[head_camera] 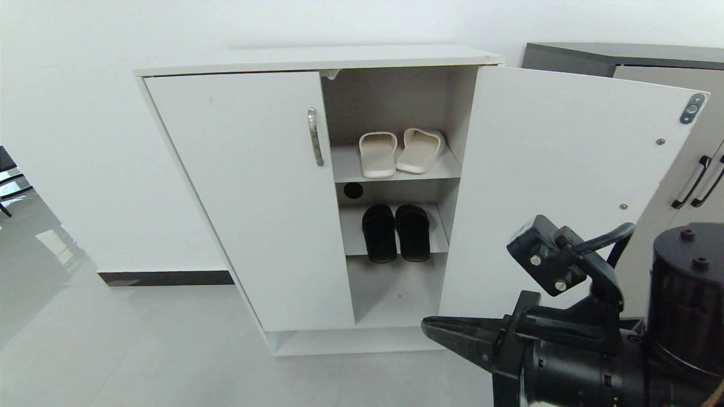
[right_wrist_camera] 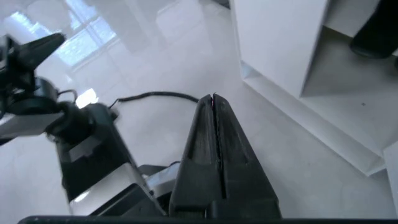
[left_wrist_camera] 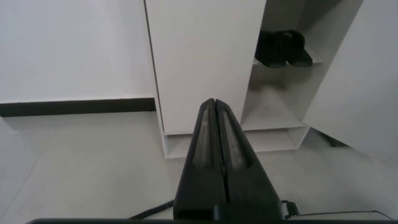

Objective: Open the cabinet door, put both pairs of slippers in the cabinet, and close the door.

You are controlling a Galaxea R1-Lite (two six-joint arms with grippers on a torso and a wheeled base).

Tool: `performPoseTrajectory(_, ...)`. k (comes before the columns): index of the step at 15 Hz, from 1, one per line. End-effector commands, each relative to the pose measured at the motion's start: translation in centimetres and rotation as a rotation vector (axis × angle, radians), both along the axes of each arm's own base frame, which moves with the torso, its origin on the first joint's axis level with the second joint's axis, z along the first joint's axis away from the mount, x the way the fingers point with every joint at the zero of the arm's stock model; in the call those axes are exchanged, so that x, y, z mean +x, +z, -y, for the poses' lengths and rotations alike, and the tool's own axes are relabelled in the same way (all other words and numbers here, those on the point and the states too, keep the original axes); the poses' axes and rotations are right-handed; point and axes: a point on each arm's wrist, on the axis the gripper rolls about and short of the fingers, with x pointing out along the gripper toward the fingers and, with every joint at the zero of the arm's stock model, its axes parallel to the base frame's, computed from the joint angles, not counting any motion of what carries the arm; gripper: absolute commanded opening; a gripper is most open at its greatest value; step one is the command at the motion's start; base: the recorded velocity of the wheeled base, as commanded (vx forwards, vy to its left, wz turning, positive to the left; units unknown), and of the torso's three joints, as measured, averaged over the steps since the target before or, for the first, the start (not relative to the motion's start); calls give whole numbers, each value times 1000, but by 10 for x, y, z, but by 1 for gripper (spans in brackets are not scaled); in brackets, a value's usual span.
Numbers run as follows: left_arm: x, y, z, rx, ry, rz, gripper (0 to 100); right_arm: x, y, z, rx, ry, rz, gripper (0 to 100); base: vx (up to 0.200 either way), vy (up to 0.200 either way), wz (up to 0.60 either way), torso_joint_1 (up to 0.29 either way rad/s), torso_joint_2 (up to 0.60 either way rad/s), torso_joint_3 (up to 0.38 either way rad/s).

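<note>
The white cabinet (head_camera: pixel 317 56) stands against the wall with its left door (head_camera: pixel 243 186) closed and its right door (head_camera: pixel 543 186) swung open. A pair of white slippers (head_camera: pixel 378 154) lies on the upper shelf. A pair of black slippers (head_camera: pixel 379 232) lies on the shelf below, also seen as black slippers (left_wrist_camera: pixel 283 48) from the left wrist. My right gripper (head_camera: pixel 425 330) is low in front of the open door, shut and empty, and appears shut as the right gripper (right_wrist_camera: pixel 213 99). My left gripper (left_wrist_camera: pixel 214 102) is shut and empty, low over the floor facing the cabinet base.
A grey cabinet (head_camera: pixel 667 62) with black handles (head_camera: pixel 696 181) stands behind the open door. A black skirting strip (head_camera: pixel 164 277) runs along the white wall. A black cable (right_wrist_camera: pixel 155 95) lies on the glossy tile floor (head_camera: pixel 141 350) in front of the cabinet.
</note>
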Motion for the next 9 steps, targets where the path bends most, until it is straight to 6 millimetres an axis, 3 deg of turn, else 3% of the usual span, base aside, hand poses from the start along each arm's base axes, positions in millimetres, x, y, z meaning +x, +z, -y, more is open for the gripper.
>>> performPoseTrajectory(1, 0, 0, 0, 1, 0, 0, 0, 1, -9, -2, -20, 6, -14, 0, 0, 0, 0, 0, 0, 0)
performPoseTrajectory(3, 0, 0, 0, -1, 0, 0, 0, 1, -9, -2, -21, 6, -13, 0, 0, 200, 0, 2, 5, 5)
performPoseTrajectory(9, 0, 0, 0, -1, 0, 0, 0, 1, -9, -2, -15, 5, -23, 0, 0, 0, 0, 0, 0, 0)
